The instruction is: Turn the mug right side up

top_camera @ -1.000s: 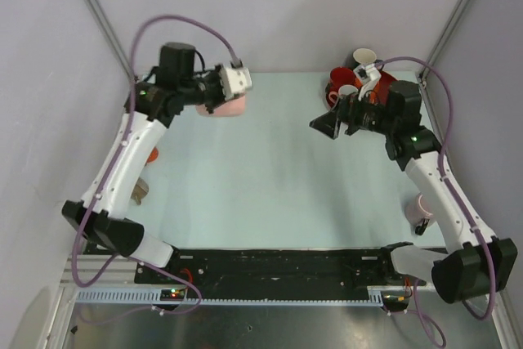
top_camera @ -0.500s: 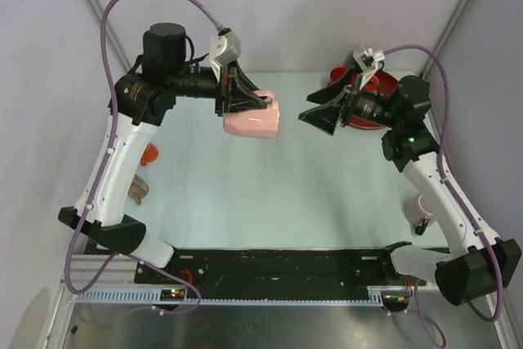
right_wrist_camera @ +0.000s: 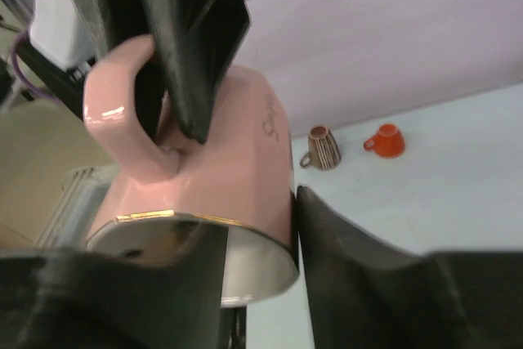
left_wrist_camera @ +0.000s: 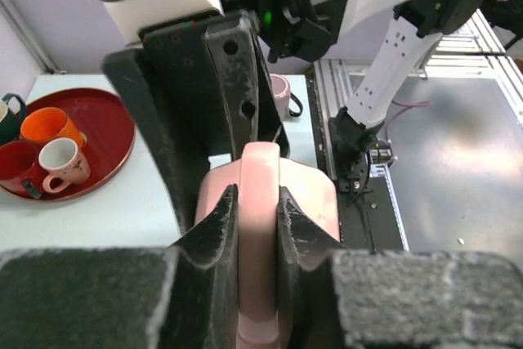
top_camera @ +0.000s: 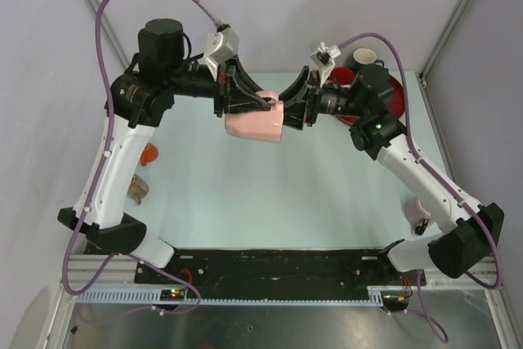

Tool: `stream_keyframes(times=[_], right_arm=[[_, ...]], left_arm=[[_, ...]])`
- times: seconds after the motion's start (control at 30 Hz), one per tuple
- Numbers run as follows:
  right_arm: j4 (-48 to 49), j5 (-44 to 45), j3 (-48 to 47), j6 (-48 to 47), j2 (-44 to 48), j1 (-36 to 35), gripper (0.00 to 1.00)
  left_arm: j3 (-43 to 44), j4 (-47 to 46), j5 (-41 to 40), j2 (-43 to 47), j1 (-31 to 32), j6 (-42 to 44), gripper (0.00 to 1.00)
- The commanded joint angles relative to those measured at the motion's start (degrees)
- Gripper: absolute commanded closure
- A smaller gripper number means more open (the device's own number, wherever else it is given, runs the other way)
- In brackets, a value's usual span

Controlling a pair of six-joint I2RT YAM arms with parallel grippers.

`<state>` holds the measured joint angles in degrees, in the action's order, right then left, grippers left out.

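The pink mug [top_camera: 253, 126] hangs on its side above the table's back middle, its open mouth facing right. My left gripper [top_camera: 265, 104] is shut on the mug's handle [left_wrist_camera: 260, 226], which fills the gap between its fingers; the mug body [left_wrist_camera: 315, 202] shows beyond them. My right gripper [top_camera: 296, 108] meets the mug from the right. In the right wrist view its jaws straddle the rim of the mug [right_wrist_camera: 221, 161]: one finger [right_wrist_camera: 351, 275] lies against the outer wall, the other sits inside the mouth with a gap to the inner wall.
A red tray [top_camera: 395, 97] with several cups stands at the back right. An orange cup [top_camera: 149, 153] and a striped cup [top_camera: 139, 191] sit near the left edge. Another pink mug [top_camera: 419, 210] stands by the right arm.
My left arm has carried the mug from the back left towards the middle. My right gripper has moved left to the mug's mouth and its jaws have narrowed around the rim.
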<state>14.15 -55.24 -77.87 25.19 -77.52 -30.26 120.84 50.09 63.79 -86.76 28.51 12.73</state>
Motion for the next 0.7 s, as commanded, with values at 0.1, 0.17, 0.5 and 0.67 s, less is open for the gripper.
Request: stream_keyframes(times=[0.1, 0.17, 0.5, 0.67], right_arm=[[-2.8, 1.8, -4.7, 0.9, -0.9, 1.3, 0.98], [-9.6, 5.6, -5.5, -0.1, -0.4, 3.7, 0.99], [-47.1, 28.9, -13.9, -11.1, -2.0, 23.5, 1.0], [-63.9, 41.1, -30.6, -17.0, -15.7, 35.8, 1.0]], left_arm=[[1.3, -4.4, -3.1, 1.5, 0.4, -1.4, 0.96], [-0.2, -4.5, -10.2, 2.2, 0.3, -0.6, 0.42], [-6.6, -4.5, -58.2, 4.7, 0.3, 7.4, 0.0], [-15.0, -4.5, -68.1, 6.3, 0.3, 9.1, 0.0]])
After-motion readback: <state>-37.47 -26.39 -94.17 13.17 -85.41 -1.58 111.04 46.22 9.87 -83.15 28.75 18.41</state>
